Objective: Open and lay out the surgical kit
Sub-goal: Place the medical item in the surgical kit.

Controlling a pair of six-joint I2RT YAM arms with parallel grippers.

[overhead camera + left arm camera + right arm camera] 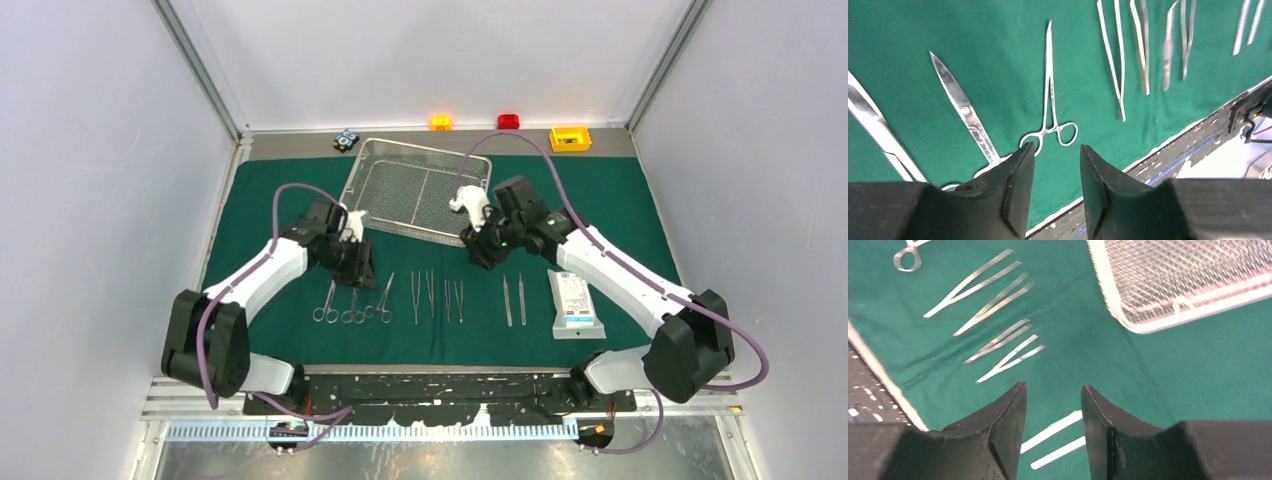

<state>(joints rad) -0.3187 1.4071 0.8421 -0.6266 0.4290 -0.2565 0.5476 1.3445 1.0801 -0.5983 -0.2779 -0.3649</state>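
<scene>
The dark green drape [620, 215] lies spread flat. The wire-mesh tray [390, 185] rests on its far middle and looks empty. In a row near the front edge lie scissors [325, 303], ring-handled forceps [383, 300], several tweezers [431, 293] and the flat white pouch [575, 303]. My left gripper [360, 272] hovers open above the scissors and forceps [1049, 100], with nothing between its fingers [1018, 185]. My right gripper [482, 252] hangs open beside the tray's near right corner [1128, 322]. Two scalpel handles lie on the cloth under it.
Against the back wall stand a small yellow box [570, 138], a red block [508, 121], an orange block [441, 122] and a small dark blue object [346, 140]. The black front rail [1213, 135] runs just past the drape's near edge.
</scene>
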